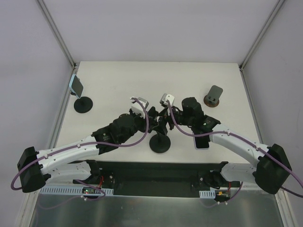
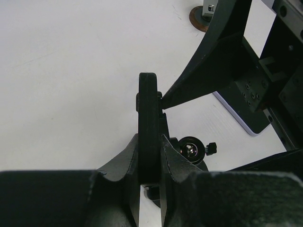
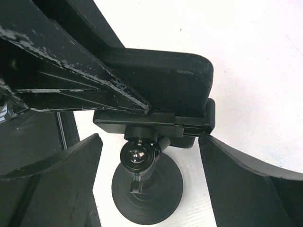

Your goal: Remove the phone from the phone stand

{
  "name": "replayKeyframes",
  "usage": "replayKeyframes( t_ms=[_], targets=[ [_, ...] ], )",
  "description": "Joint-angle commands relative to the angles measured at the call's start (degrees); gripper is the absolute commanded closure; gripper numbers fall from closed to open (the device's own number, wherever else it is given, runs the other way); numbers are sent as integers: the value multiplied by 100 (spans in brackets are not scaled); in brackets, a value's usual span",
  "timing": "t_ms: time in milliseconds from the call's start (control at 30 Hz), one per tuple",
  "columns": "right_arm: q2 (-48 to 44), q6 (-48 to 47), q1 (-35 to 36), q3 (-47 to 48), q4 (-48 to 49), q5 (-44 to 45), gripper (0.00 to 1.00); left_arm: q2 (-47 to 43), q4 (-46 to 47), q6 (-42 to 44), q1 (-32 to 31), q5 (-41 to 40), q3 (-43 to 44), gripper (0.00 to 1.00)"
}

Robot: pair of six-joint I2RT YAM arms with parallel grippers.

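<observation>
Steadying the phone stand (image 3: pixel 147 189), likely against tipping, the left end effector (image 2: pixel 149 146) is clenched on its dark top slab (image 2: pixel 149 104) while the right end effector (image 3: pixel 149 138) straddles it, released.

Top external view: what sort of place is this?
Likely a lab robot cell: white table boxed by blank panels on metal posts, two bolted arms, phone stands as props.

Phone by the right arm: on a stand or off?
Off: the phone lies flat on the table, beside the centre stand.
</observation>
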Motion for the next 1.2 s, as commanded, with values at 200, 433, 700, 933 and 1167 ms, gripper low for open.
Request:
replayKeyframes(
  t_ms=[200,433,700,933,1167],
  targets=[
    [544,-268,75,443,29,-195,26,-120,68,-116,12,315,288,100],
    [721,-347,251,592,47,-204,57,-85,68,-212,12,342,306,100],
    [502,-356,453,505,11,-511,99,-67,85,-160,12,-334,253,100],
    [150,74,795,373,380,-1416,99,152,244,-605,415,-1143,157,100],
    [106,162,989,382,389,-1575,99,355,156,-1012,794,-1407,86,100]
  ],
)
